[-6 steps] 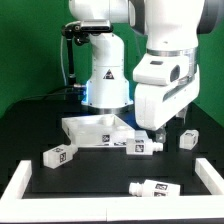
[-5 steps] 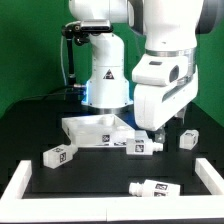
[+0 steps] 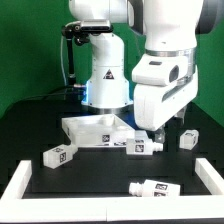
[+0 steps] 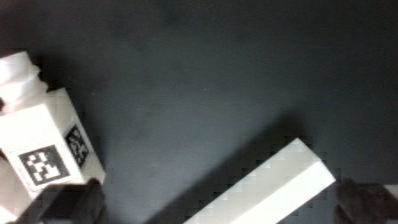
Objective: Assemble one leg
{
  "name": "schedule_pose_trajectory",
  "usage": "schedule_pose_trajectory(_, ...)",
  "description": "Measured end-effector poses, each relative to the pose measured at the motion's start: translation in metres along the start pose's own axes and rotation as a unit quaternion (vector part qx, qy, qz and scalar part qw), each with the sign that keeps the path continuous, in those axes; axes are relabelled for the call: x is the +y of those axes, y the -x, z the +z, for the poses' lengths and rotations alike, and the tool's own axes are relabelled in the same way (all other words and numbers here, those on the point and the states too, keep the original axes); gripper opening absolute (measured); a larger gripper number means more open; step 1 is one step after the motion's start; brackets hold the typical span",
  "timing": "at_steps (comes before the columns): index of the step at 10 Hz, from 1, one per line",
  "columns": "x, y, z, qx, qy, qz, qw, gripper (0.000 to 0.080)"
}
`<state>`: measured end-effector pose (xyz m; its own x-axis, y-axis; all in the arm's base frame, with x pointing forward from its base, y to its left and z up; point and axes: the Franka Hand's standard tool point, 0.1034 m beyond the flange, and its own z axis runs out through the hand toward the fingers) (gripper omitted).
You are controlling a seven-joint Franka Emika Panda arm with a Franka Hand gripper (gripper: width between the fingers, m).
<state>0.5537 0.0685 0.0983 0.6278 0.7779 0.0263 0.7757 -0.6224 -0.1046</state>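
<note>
I find the gripper [image 3: 158, 131] spread and empty, low over the desk [image 3: 90, 178], the nearest leg [image 3: 140, 147] lying just beside the tabletop [image 3: 92, 130] — risk: an off-centre descent strikes the leg, rolling it away.

Setting: robotics lab bench. 1 white arm [image 3: 165, 75] on a black table [image 3: 90, 178] with white rim [image 3: 18, 186] – green backdrop [image 3: 30, 50], tagged white parts [image 3: 57, 154].

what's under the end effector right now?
The wrist view shows bare black table, a tagged white leg and the edge of a white panel. In the exterior view the end effector covers the table surface behind it.
</note>
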Motion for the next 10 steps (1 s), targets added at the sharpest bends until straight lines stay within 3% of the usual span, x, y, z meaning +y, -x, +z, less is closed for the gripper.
schedule_pose_trajectory(4,0.002,0.003,0.000,-0.001,0.001,-0.007,1.000,0.0650)
schedule_pose_trajectory(6,0.010,0.038,0.007,-0.014,-0.003,-0.075,0.997,0.0650)
schedule_pose_trajectory(10,0.016,0.043,0.013,-0.019,0.004,-0.111,0.994,0.0650)
